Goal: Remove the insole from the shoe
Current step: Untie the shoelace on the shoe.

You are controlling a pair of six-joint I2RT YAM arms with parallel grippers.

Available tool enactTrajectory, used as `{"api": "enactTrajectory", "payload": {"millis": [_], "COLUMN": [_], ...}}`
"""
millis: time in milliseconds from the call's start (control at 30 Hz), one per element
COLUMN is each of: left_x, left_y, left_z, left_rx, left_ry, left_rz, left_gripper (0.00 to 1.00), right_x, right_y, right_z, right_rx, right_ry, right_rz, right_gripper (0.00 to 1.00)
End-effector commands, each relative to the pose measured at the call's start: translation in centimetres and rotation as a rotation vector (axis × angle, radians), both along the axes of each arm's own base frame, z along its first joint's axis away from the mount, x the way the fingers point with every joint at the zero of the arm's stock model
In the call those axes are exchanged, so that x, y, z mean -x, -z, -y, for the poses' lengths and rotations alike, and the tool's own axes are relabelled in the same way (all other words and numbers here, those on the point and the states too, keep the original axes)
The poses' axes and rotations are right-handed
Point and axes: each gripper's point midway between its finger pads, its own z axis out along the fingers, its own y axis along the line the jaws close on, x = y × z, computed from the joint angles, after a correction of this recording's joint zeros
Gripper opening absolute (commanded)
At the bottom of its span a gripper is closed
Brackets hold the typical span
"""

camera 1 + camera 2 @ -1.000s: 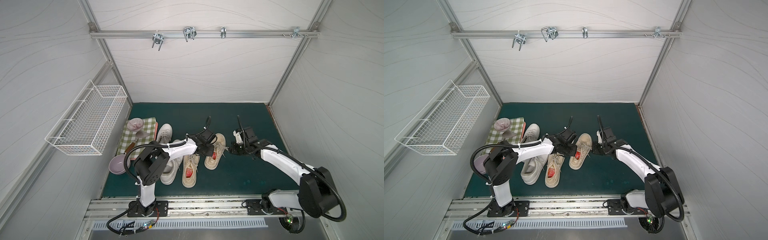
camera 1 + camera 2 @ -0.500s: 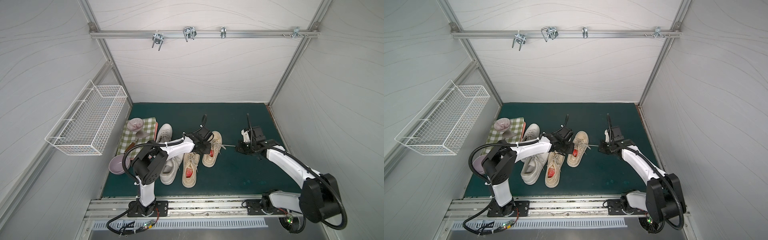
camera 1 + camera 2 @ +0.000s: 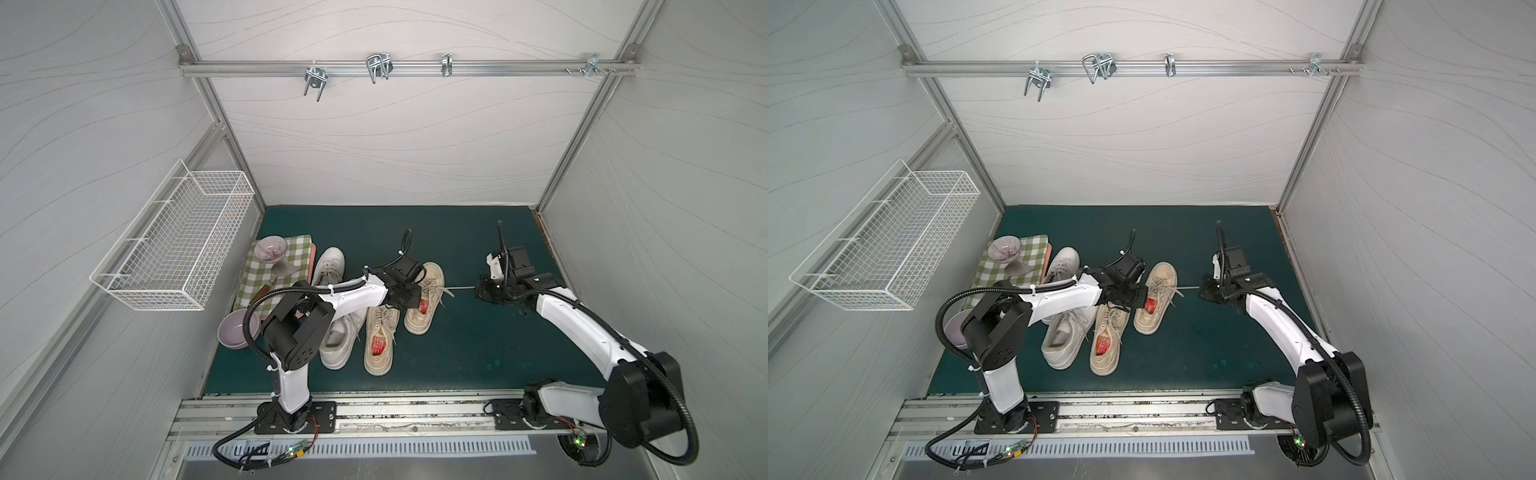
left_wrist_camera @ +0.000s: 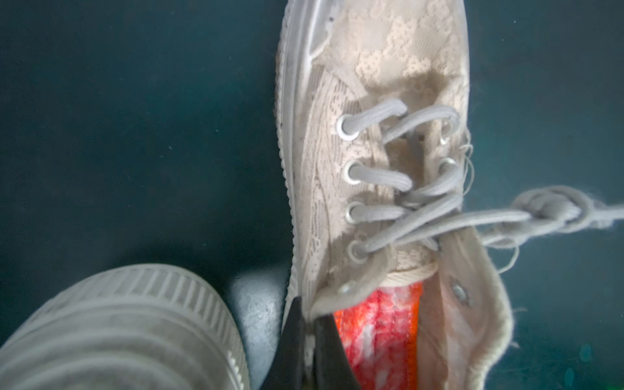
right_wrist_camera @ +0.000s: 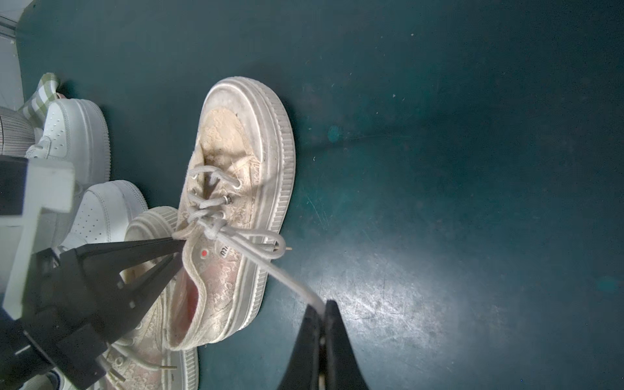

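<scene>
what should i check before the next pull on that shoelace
1. Anchor grip: left hand shut on the collar of the beige lace sneaker: ok.
2. Pull grip: right hand shut on the shoelace end, lace taut: ok.
3. Bow undone: not ok, the knot sits tied on the taut lace.
4. Opening shows the red insole: ok.
5. Insole loose from the sole: cannot tell.
</scene>
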Motion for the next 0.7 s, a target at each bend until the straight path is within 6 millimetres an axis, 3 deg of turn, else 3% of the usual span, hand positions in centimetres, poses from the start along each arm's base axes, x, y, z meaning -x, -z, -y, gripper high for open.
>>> {"api": "enactTrajectory", "payload": {"millis": [0,533,667], "left_x": [-1.1,-1.1,-1.1], "left_y": [-1.3,-0.8,-0.8], "left_z": [-0.1,-0.6,-0.5], "left_rx": [0.022,0.006,0.018], "left_ry": [-0.016,-0.023,-0.006], "left_rz": [0.046,0.043,0.042], "left_gripper": [0.0,0.0,0.0], "right_x": [0.2,-0.3,-0.5], "right_y": [-0.6,-1.8,-1.9], "right_z": [1.7,3.4,2.4], "right_rx": [0.06,0.085,0.033], "right_ry": [0.045,0.138,0.106], "right_rz": [0.003,0.038,0.043], "right_gripper": [0.0,0.0,0.0]}}
